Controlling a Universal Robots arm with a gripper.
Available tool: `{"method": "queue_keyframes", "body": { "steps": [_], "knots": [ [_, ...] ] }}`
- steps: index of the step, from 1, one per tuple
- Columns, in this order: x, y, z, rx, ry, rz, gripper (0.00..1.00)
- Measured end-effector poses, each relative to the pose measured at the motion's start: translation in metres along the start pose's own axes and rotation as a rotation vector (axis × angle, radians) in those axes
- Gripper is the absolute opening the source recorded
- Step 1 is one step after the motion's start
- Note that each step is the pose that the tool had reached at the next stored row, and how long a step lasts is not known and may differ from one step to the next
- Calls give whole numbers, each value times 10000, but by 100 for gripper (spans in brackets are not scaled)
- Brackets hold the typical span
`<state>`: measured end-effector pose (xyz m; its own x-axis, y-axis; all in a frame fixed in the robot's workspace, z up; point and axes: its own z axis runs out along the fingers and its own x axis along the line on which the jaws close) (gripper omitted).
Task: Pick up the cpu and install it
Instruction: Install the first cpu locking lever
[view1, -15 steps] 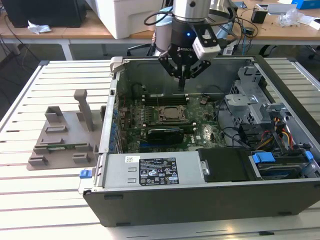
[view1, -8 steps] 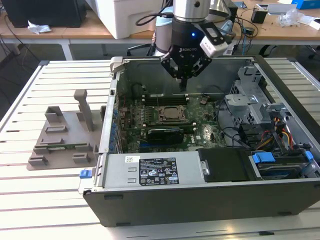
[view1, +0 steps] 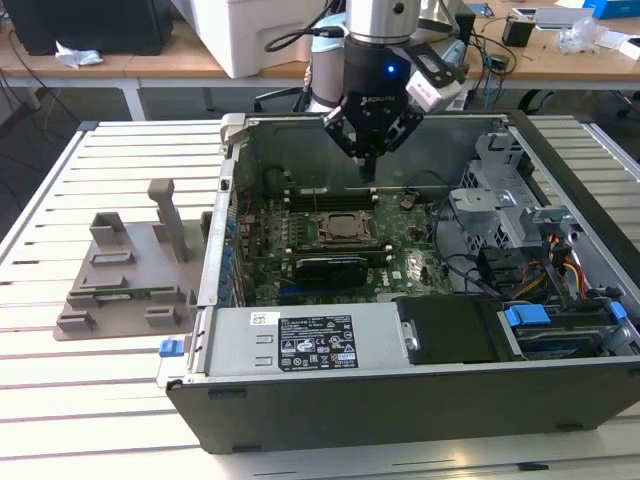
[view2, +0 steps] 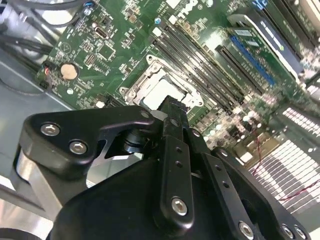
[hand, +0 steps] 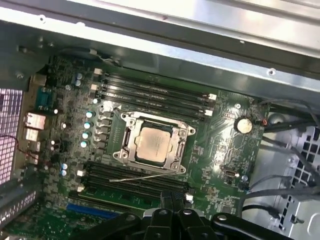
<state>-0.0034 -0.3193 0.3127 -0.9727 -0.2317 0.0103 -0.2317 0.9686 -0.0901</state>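
The gripper (view1: 368, 166) hung inside the open case (view1: 300, 400), over the motherboard (hand: 220, 150). Its fingers (view2: 175, 150) were pressed together and carried nothing. The cpu (hand: 152, 145) lay flat in the socket (hand: 126, 147), metal top up, below the fingertips and apart from them. A wire lever (hand: 145, 175) lay unlatched beside the socket. In my judgement the chip was seated but not clamped. A grey tray (view1: 130, 290) stood on the surface (view1: 80, 400) outside the case.

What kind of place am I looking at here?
Probably a robotics lab or workshop: a gripper hangs over an opened computer case on a slatted metal table, with the cpu sitting in its motherboard socket and cluttered desks behind.
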Motion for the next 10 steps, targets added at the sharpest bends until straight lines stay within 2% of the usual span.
{"method": "queue_keyframes", "body": {
  "steps": [5,8,10],
  "knots": [
    [0,0,0,8,-70,-778,11],
    [0,0,0,15,-142,-1561,11],
    [0,0,0,18,-164,-1810,11]
  ]
}}
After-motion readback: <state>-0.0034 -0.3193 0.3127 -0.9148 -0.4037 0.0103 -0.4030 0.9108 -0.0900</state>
